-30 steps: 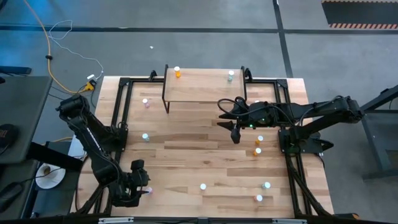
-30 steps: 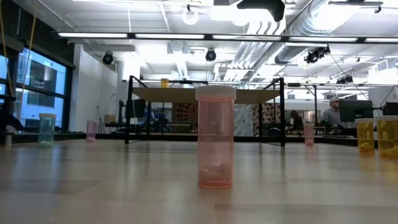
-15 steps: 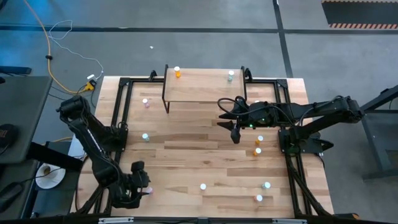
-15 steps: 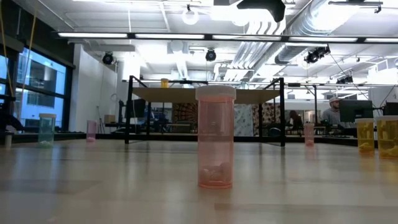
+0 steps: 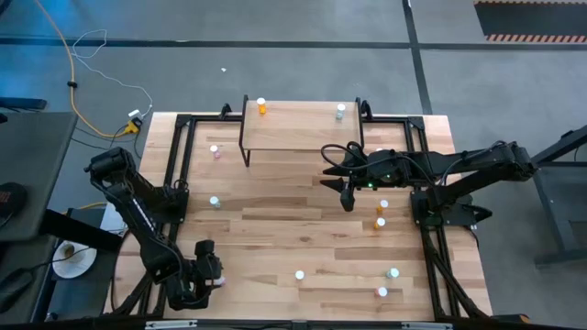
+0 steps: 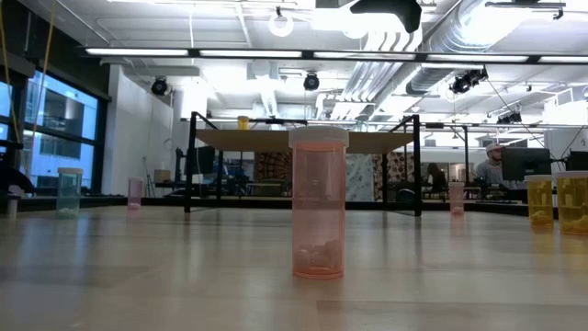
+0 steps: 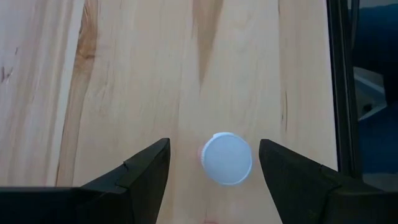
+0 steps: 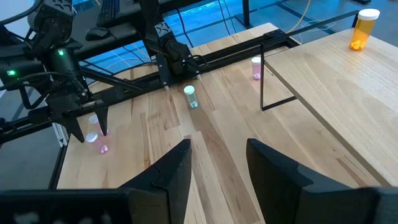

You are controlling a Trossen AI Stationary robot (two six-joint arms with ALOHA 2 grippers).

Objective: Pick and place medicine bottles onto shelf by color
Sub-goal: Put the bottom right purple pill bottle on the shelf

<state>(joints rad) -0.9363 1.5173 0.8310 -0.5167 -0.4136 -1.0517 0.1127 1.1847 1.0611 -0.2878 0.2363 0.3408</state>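
Light-wood worktop [image 5: 275, 238], planked, framed by black rails. High view: two bottles stand on the shelf [image 5: 298, 128], one orange [image 5: 262, 107] at its left end, one teal [image 5: 340, 112] at its right end. On the worktop, eight white-capped bottles are countable: a pink one [image 5: 215, 151] left of the shelf, a teal one [image 5: 215, 202] below it, one at the left gripper [image 5: 213, 275], one at bottom centre [image 5: 299, 274], two orange ones [image 5: 381, 215] close together at right, two more [image 5: 388, 281] near the bottom right. The left gripper hangs at the bottom-left corner; the right gripper [image 5: 346, 197] hangs just below the shelf's right half, holding nothing.

Low view: one translucent pink cylinder [image 6: 318, 204] with a pale cap stands upright in the centre; the shelf [image 6: 303, 140], on thin black legs, lies behind it. One teal bottle [image 6: 68, 191] and one small pink [image 6: 135, 192] at left; one pink [image 6: 457, 198] and two orange [image 6: 557, 200] at right.

Left wrist view: one round white cap [image 7: 227, 158], pink body barely showing, sits between the dark fingers [image 7: 144, 171]; jaws wide apart, touching nothing.

Right wrist view: jaws partly open and empty above bare wood. Farther off: the left gripper [image 8: 90, 127] over a pink bottle [image 8: 101, 147], one teal bottle [image 8: 190, 96], one pink [image 8: 256, 68], one orange [image 8: 362, 28] on the shelf [image 8: 336, 81].
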